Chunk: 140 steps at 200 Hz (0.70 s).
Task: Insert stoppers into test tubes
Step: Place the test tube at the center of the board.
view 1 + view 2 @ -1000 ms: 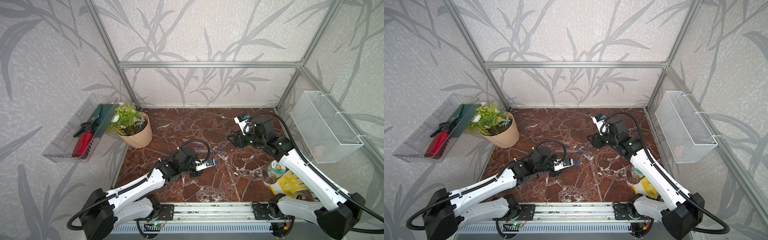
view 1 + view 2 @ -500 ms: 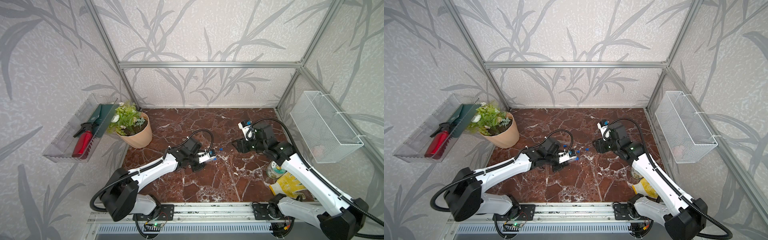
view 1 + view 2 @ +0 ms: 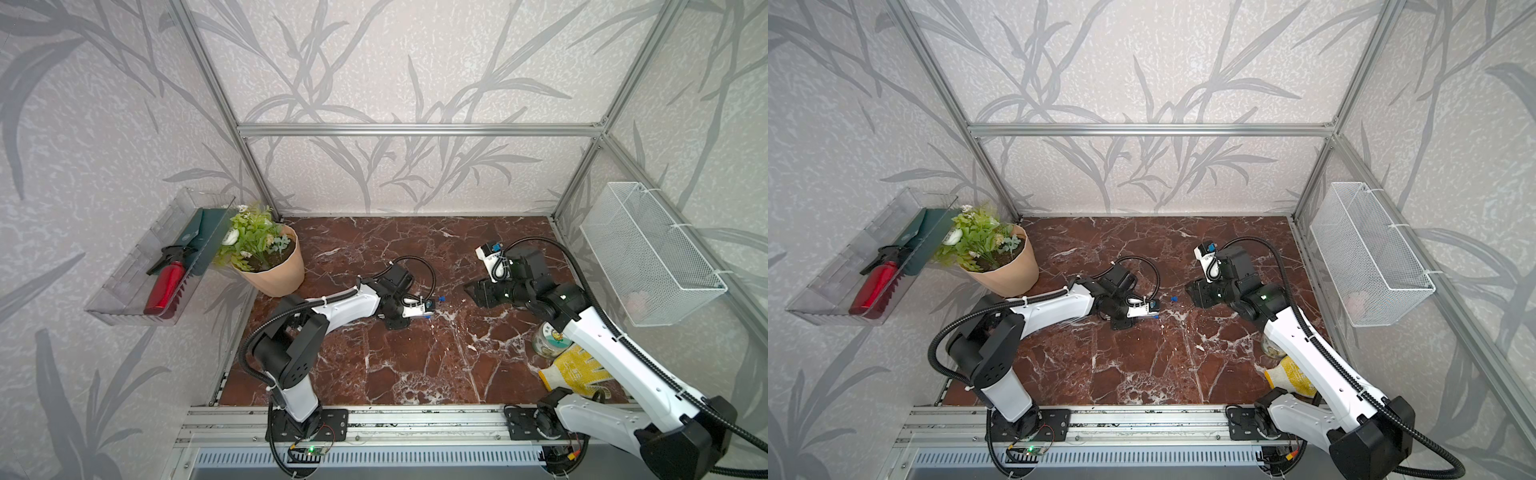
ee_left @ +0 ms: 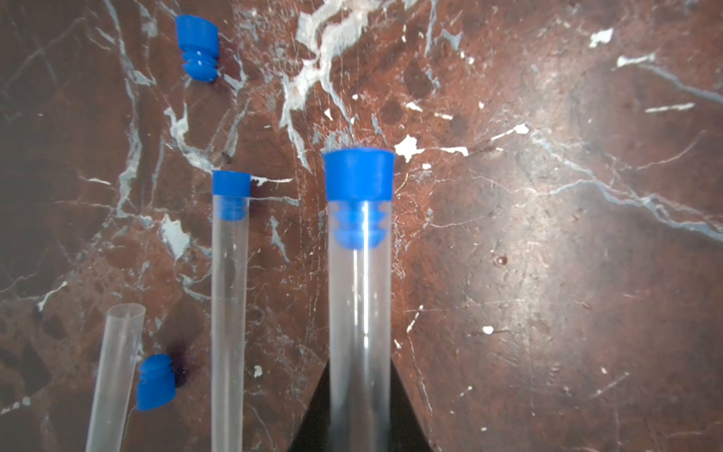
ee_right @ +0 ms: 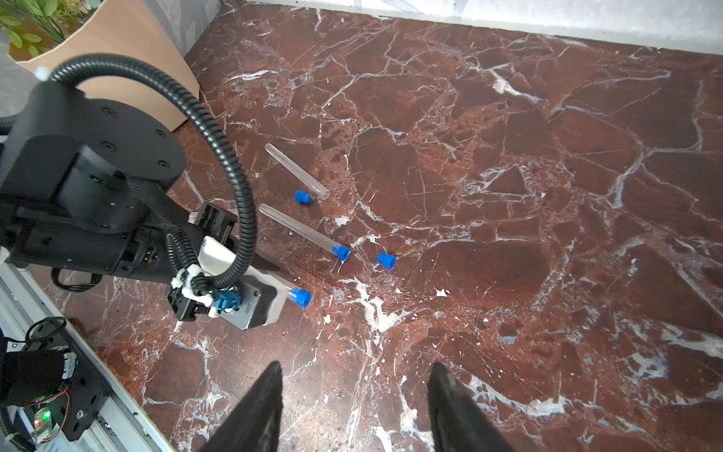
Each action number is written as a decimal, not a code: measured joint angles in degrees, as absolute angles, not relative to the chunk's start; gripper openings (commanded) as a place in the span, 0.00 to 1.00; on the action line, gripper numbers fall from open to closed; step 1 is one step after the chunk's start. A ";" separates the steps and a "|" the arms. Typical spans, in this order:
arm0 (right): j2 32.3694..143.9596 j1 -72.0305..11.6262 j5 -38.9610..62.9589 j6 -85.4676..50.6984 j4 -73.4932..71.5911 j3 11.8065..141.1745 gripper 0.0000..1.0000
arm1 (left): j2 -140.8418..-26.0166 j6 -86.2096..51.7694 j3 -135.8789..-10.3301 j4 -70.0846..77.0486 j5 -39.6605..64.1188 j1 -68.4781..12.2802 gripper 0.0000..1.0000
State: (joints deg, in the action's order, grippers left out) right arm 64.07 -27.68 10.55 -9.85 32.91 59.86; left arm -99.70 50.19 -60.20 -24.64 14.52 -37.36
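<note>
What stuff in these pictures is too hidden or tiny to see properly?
Held test tube: its near end runs off the left wrist picture's edge inside the left gripper.
Lying test tubes: too small and clear in both top views; only a loose stopper shows as a blue speck.
Pale thing in the wire basket: blurred behind mesh in both top views.
Tin: partly behind the right arm in both top views.

Bright, even light; glare on the marble (image 4: 555,242); nearest tube (image 4: 360,305) blurred.

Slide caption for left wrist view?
Left gripper grips stoppered tube; alongside: second stoppered tube, open tube, two loose stoppers.
</note>
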 measured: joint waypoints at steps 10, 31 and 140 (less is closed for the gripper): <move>64.23 -27.68 10.57 -9.82 32.91 59.88 0.59 | -100.75 50.94 -60.64 -24.56 14.35 -37.36 0.00; 64.71 -27.68 10.81 -9.87 32.91 59.94 0.59 | -102.52 51.77 -61.19 -23.33 14.11 -37.34 0.01; 65.23 -27.68 11.18 -9.80 33.91 60.05 0.59 | -107.18 52.95 -65.23 -21.85 13.80 -37.04 0.22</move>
